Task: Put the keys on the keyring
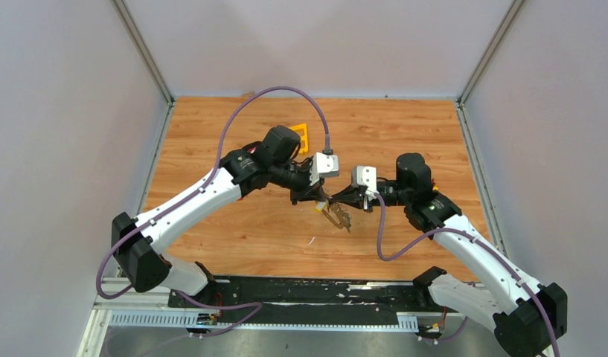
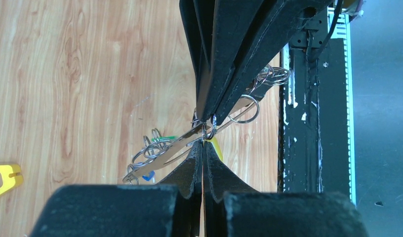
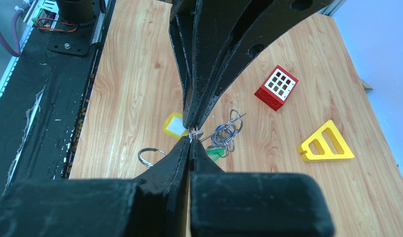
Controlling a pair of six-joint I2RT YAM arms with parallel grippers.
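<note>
We record a pale wooden table top (image 3: 135, 69): smooth, grain visible, low sheen. Small silver metal keys (image 3: 221, 143) and their rings look polished and reflective. Yellow triangular plastic frame (image 3: 332, 154): smooth, slightly glossy. The left gripper's black fingers (image 2: 187, 173) read matt, probably plastic.

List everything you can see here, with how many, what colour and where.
keyring: one, grey metal, between the two hands
keys: bunch, count unclear, silver with blue, green and yellow tags, at the keyring
triangular frame: one, yellow, on the table behind the left arm
cube: one, red with a white grid face, on the table behind the left arm
table: one, wood-grain, under everything
left hand: one, black, shut at the bunch
right hand: one, black, shut, tip to tip with the left
</note>
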